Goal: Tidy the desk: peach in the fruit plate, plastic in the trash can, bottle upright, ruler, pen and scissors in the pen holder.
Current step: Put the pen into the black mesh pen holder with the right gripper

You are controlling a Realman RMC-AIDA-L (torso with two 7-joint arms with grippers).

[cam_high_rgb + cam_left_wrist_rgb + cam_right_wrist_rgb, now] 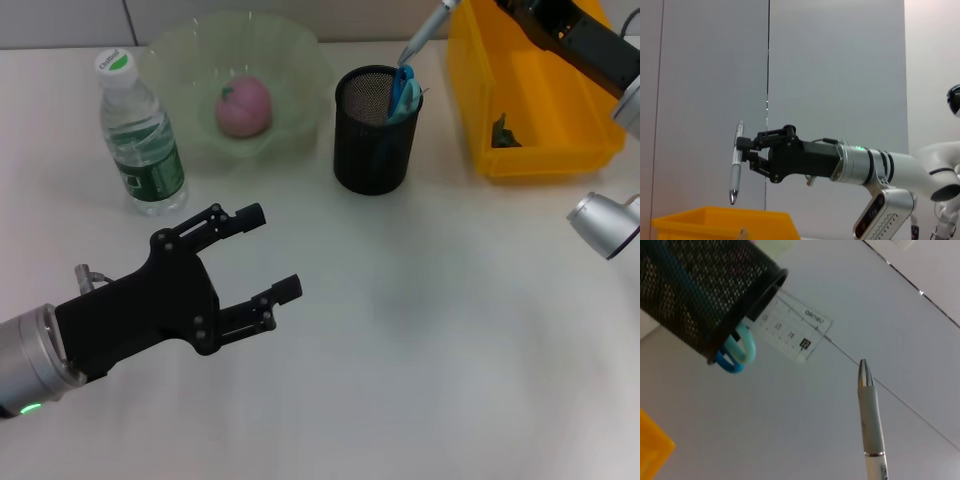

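Right fingers [746, 149] pinch pen [736, 165] — upright, above pen holder [375, 130].

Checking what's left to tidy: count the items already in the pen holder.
2 visible: scissors and a clear ruler, both standing in the pen holder. The pen hangs above, in the right gripper. Others could be hidden inside.

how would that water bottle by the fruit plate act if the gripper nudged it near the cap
The water bottle stands upright, tall and narrow, so a push near the cap would probably tip it. Its clear plastic wall looks thin, so it may dent under a squeeze. Being round, it would likely roll once down, perhaps toward the open left gripper.
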